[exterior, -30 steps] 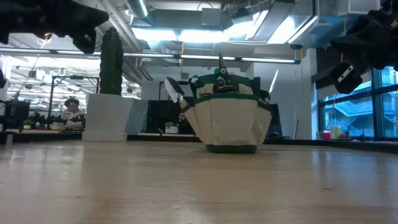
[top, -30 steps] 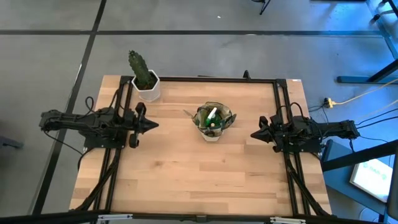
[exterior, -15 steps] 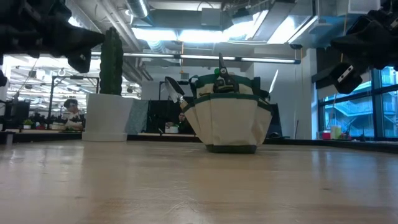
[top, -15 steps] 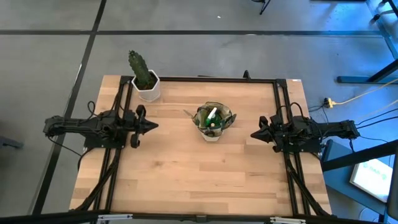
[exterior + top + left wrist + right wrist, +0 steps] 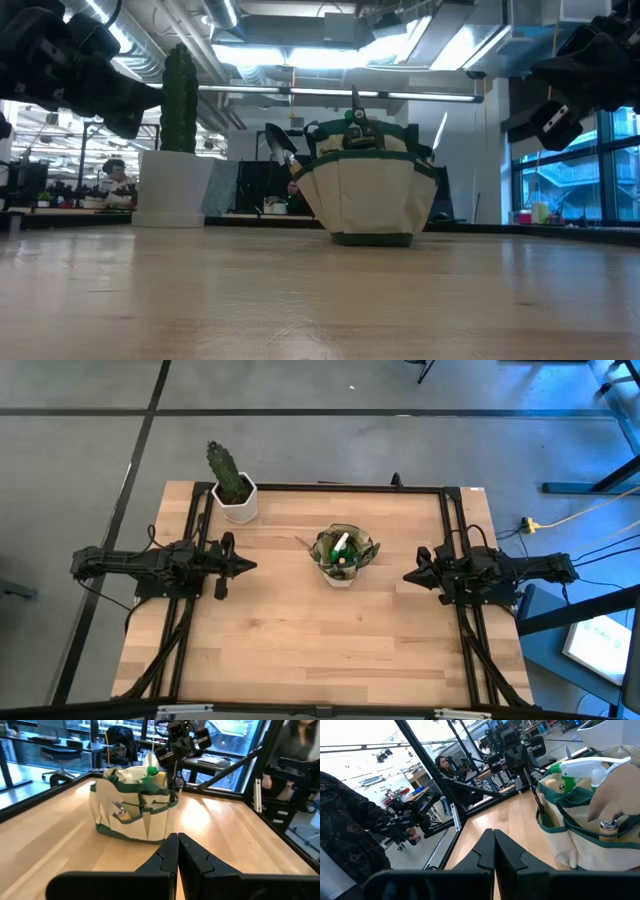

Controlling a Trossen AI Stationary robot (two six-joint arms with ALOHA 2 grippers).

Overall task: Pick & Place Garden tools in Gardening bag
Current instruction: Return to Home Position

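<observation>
The gardening bag [image 5: 343, 556] stands upright on its base at the middle of the table, tan with green trim; it also shows in the low view [image 5: 368, 195]. Tools stick up out of it: a green spray bottle with a white head [image 5: 580, 770], a silver trowel blade [image 5: 616, 790], wooden handles [image 5: 551, 785]. A small tool sits in an outer pocket [image 5: 119, 810]. My left gripper [image 5: 250, 564] is shut and empty, left of the bag. My right gripper [image 5: 407, 576] is shut and empty, right of the bag.
A green cactus in a white hexagonal pot [image 5: 234, 490] stands at the table's far left corner. Black frame rails [image 5: 450, 540] run along the table's left, right and far edges. A person [image 5: 350, 830] stands beyond the table in the right wrist view.
My left gripper has sunk a little, staying shut. The bag and my right arm have kept still.
</observation>
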